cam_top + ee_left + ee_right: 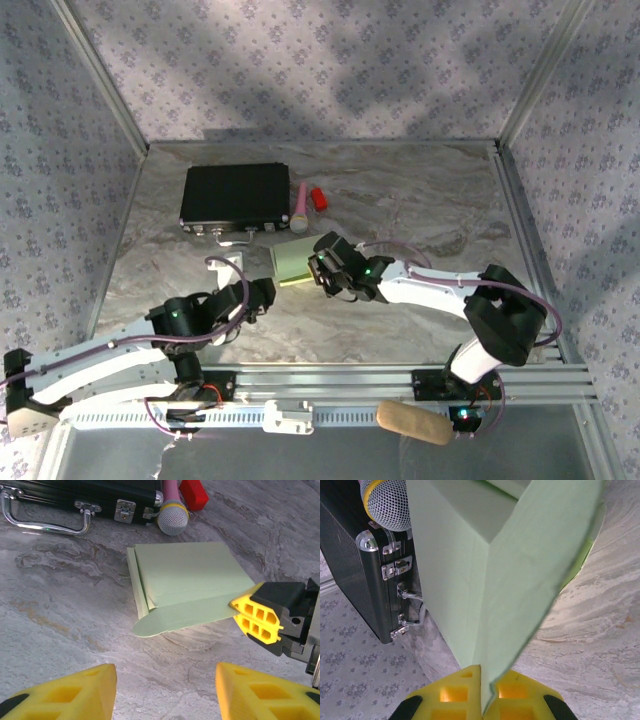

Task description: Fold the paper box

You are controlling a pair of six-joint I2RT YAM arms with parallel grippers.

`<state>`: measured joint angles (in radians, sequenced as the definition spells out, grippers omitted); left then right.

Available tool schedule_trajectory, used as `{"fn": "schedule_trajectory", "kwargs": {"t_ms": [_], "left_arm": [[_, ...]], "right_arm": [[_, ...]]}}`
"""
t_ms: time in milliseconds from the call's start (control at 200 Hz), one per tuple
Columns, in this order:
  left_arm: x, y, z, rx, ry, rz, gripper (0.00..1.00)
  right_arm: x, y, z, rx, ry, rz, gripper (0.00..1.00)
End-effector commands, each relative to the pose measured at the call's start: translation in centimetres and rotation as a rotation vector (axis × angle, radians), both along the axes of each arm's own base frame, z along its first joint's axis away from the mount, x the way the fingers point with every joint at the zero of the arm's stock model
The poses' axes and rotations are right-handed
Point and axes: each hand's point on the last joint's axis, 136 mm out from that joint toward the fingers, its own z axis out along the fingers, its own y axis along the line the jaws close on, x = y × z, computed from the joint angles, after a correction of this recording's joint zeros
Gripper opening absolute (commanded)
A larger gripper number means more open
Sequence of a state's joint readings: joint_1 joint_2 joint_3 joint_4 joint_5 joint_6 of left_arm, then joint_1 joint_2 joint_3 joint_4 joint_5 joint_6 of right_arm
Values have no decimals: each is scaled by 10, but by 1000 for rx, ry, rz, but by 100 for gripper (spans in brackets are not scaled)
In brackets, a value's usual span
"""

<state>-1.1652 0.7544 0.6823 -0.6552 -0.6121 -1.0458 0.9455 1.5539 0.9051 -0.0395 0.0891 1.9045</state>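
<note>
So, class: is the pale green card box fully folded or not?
Partly folded: the pale green card box lies flat, one flap raised in the shut right claw.

Paper box (190,575) pale green; case (235,195) black; block (319,197) red; table (420,200) grey marbled; right pincer (484,680) yellow-fingered.

Top view: right gripper (325,270) covers one end of the paper box (290,262); red object (319,197) beside the microphone (299,208) too small to identify.
Left wrist view: black case (75,492) and microphone cut by the top edge; left gripper (162,675) fingers (75,692) cropped at the bottom.
Right wrist view: flap edge hidden between the right gripper's pinching fingers (450,695); paper box runs past the top edge.
</note>
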Motion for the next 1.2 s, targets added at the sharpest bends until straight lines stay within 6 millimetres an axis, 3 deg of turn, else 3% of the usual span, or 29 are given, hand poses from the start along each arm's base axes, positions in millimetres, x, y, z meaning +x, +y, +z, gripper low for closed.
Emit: {"fn": "schedule_trajectory", "kwargs": {"t_ms": [0, 210, 520, 600, 690, 785, 919, 1009, 1064, 1134, 1194], "left_arm": [[-1, 11, 7, 27, -5, 24, 53], [1, 7, 3, 34, 12, 10, 51], [3, -2, -11, 66, 62, -19, 50], [7, -9, -9, 33, 63, -26, 50], [12, -14, -7, 9, 74, -45, 50], [26, -10, -4, -5, 93, -42, 51], [52, 3, -5, -57, 151, -36, 51], [67, 12, -14, -71, 209, -33, 51], [73, 16, -22, -75, 251, -41, 51], [82, 18, -36, -99, 299, -51, 51], [90, 15, -47, -144, 329, -68, 51]], "right_arm": [[-8, -10, -21, -46, 44, -17, 0], [-12, -17, -33, -71, 64, -16, 0], [-27, -20, -71, -76, 155, 5, 0], [-26, -22, -68, -70, 145, 0, 16], [-23, -25, -49, -77, 103, 7, 39], [-20, -38, -19, -109, 43, -5, 51], [-12, -72, 32, -188, -107, -4, 57], [10, -96, 68, -267, -282, 88, 61], [27, -99, 90, -305, -412, 216, 62], [42, -107, 94, -373, -495, 413, 63], [46, -109, 83, -360, -487, 562, 61]]}}
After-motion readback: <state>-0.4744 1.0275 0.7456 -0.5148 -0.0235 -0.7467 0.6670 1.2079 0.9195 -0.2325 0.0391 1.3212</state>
